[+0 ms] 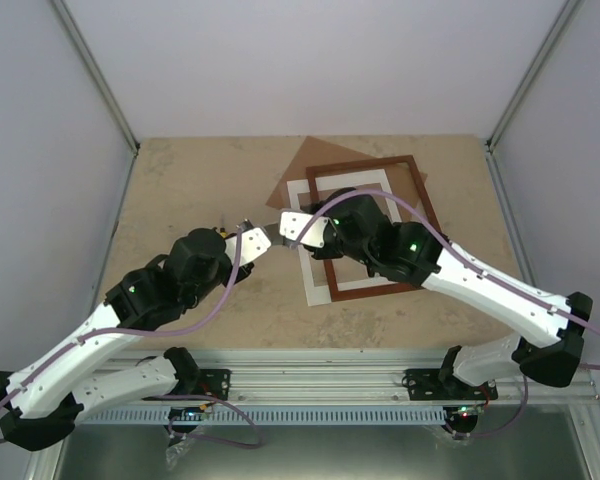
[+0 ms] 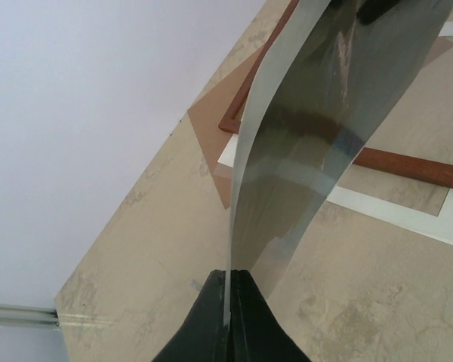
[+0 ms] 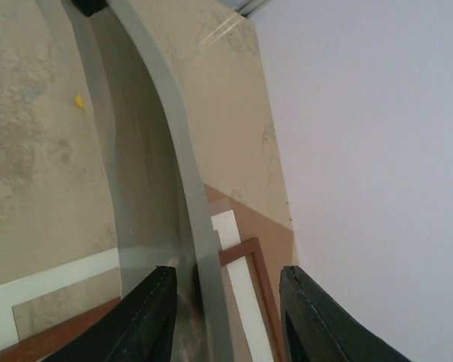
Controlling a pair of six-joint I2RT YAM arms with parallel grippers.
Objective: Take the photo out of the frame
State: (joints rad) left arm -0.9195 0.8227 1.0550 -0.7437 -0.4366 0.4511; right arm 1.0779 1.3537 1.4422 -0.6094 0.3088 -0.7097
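The left gripper (image 2: pixel 228 302) pinches the clear plastic sheet, which bows ahead of it to pass between the right gripper (image 3: pixel 226 275)'s spread jaws above the frame (image 1: pixel 360 163), so opposing pulls or a skewed clamp could crease or tear it.

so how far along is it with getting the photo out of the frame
Done: the thin clear plastic sheet is out of the reddish-brown wooden frame and off the table; the white mat and brown backing board lie loose by it. In hand: the left gripper is shut on one edge, the right gripper's fingers apart around the other end. Left: probably handing it over to the right gripper.
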